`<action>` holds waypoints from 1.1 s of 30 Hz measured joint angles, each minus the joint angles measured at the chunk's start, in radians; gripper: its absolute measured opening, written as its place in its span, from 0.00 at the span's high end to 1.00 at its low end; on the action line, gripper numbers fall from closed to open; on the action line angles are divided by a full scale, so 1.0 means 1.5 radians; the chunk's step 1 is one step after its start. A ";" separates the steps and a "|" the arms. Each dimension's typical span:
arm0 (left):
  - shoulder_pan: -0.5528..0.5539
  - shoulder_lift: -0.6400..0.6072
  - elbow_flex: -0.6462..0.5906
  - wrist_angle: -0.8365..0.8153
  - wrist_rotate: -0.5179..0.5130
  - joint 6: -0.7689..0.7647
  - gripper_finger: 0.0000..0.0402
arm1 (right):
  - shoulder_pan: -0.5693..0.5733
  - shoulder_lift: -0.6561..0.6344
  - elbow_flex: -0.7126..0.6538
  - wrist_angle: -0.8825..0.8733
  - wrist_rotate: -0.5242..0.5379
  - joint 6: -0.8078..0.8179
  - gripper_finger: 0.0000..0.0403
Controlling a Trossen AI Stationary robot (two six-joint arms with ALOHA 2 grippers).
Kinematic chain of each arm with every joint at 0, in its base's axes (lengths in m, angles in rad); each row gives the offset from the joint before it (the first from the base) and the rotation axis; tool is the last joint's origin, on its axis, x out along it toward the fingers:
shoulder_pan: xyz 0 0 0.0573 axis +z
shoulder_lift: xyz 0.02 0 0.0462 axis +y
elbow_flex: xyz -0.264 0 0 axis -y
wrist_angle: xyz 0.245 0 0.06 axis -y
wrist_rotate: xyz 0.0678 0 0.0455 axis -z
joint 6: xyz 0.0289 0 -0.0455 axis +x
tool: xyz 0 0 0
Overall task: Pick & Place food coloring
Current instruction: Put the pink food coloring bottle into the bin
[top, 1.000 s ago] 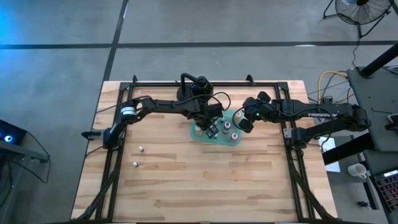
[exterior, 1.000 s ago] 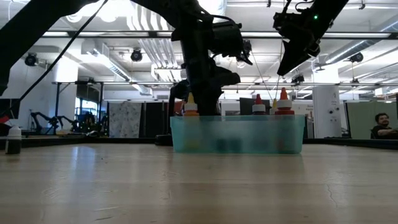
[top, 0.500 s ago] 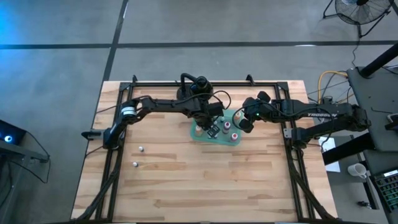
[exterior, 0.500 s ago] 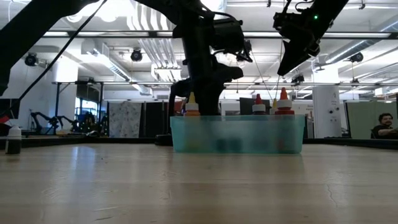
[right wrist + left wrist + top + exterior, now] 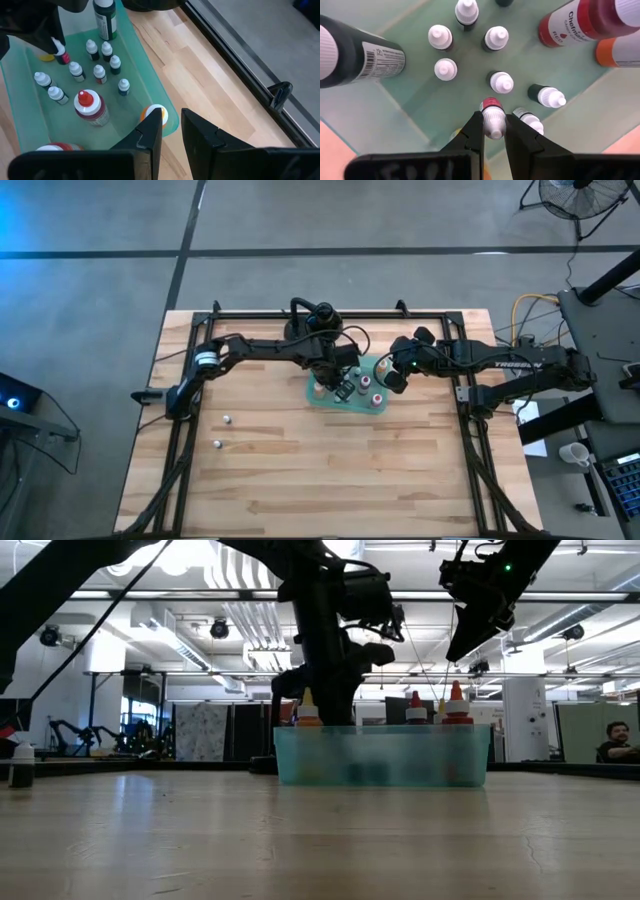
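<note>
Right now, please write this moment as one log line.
left gripper: shut on small bottle over tray | right gripper: open, waiting beside tray

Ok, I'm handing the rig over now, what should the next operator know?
Left hand: shut on a small pink-labelled bottle, over the green tray.
Right hand: open, empty, hanging above the tray's edge.
Done: many small bottles and a few larger ones stand in the tray.
Left: release this bottle; two small bottles still sit on the table.
</note>
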 joint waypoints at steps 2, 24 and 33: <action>0.001 0.000 0.000 0.000 0.000 0.000 0.93 | 0.000 0.000 0.000 0.000 0.000 0.000 0.84; 0.014 0.001 0.030 0.000 -0.006 -0.018 0.93 | 0.000 0.000 0.000 -0.002 0.000 -0.008 0.84; 0.021 0.003 0.011 -0.002 -0.006 -0.016 0.93 | 0.000 0.000 0.000 -0.009 0.000 -0.007 0.84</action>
